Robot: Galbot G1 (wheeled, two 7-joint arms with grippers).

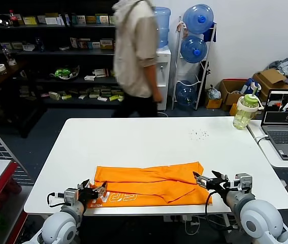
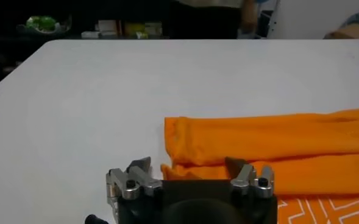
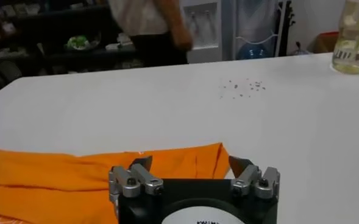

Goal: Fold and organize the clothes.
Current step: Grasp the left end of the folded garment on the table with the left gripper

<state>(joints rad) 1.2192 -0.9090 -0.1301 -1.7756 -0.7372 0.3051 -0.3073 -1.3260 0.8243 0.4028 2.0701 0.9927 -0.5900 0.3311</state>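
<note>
The orange T-shirt (image 1: 151, 184) lies folded into a long band at the table (image 1: 149, 137) near edge, white lettering partly hidden underneath. Left gripper (image 1: 94, 192) and right gripper (image 1: 208, 179) flank its ends, fingers spread wide, holding nothing. A green-lidded bottle (image 1: 247, 112) holds pale liquid.

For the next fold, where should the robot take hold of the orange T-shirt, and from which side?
Probably at its two short ends. The orange T-shirt lies flat as a long band across the near part of the white table. The open left gripper sits at its left end, the open right gripper at its right end. Each should come in low from its own side and pinch the layered edge.
</note>
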